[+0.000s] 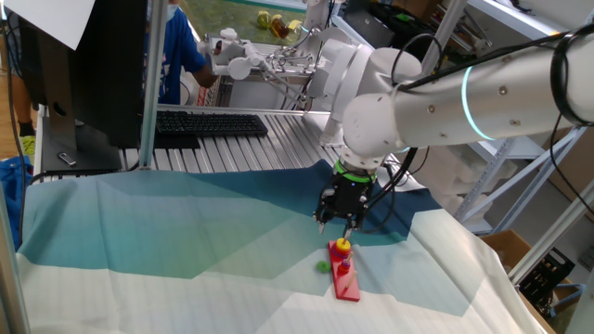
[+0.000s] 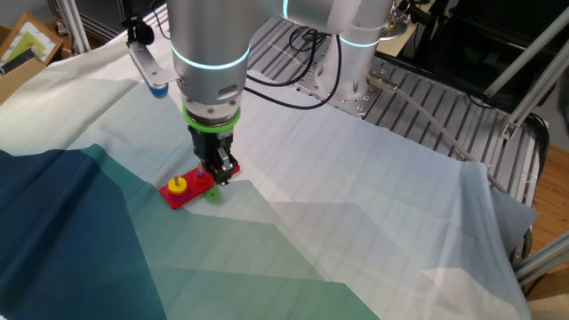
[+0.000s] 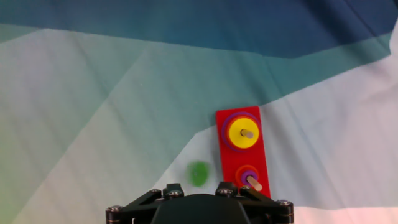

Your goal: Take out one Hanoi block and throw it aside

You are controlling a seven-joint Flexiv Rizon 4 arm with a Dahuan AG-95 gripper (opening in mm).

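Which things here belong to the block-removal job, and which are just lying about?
Job:
- green block, lying on the cloth beside the base
- red base with its pegs
- yellow ring, on a peg
- hand, above the base

Lying about:
- keyboard
- monitor
- cloth covering the table

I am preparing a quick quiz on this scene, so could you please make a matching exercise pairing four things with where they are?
Things:
1. green block
2. yellow ring
3. red base board
4. keyboard

Places:
A. lying flat on the cloth, carrying the pegs
B. on a peg of the board
C. loose on the cloth beside the board
D. at the far side of the table, off the cloth

Pairs: 1-C, 2-B, 3-A, 4-D
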